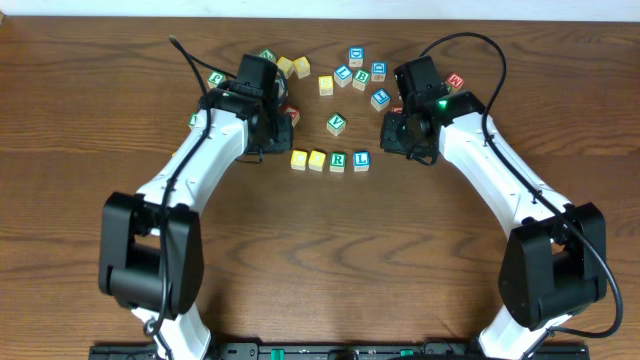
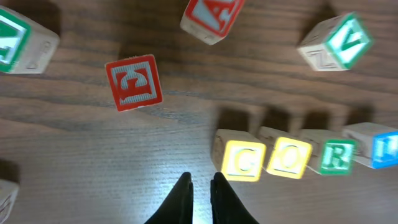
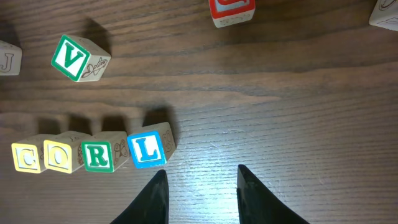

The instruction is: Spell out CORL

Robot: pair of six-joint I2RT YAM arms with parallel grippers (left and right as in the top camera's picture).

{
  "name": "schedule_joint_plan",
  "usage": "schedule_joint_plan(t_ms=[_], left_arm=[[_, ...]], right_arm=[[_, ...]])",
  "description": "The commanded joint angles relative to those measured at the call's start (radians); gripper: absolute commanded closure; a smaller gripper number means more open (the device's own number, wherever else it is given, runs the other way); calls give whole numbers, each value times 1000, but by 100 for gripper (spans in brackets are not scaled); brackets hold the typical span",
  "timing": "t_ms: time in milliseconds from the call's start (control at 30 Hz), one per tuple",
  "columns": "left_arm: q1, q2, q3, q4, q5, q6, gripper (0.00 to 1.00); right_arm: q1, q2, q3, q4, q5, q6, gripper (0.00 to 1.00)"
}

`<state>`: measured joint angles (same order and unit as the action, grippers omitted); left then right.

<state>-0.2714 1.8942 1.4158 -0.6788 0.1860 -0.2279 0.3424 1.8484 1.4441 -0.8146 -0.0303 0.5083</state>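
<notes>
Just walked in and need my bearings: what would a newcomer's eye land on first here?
A tidy row of four cubes reading C, O, R, L sits at the centre of the overhead view. Beyond it, loose cubes are scattered, a green V cube nearest. The left gripper is shut, the right gripper open, both empty.

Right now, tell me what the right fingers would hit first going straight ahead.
Probably neither block: the blue L block is just ahead of one of the fingers. The other faces bare table as far as a red block at the picture's edge. The fingers are above block height, so they would pass over.
</notes>
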Motion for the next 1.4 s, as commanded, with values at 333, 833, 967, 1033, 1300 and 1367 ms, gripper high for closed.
schedule_joint_plan(t_ms=[333, 833, 967, 1033, 1300, 1367], left_arm=[[2, 89, -3, 31, 8, 25, 90], [1, 131, -5, 35, 9, 29, 92], [-11, 131, -5, 34, 9, 29, 92], [-26, 131, -5, 34, 9, 29, 92], [-44, 131, -5, 33, 9, 29, 92], [-44, 131, -5, 33, 9, 29, 92]], right_arm=[[-16, 11, -30, 11, 2, 3, 67], [-19, 11, -33, 19, 5, 3, 65], [-23, 11, -32, 19, 6, 3, 64], [-23, 11, -33, 18, 10, 3, 64], [-23, 11, -33, 17, 13, 3, 63], [-23, 11, -33, 17, 13, 3, 63]])
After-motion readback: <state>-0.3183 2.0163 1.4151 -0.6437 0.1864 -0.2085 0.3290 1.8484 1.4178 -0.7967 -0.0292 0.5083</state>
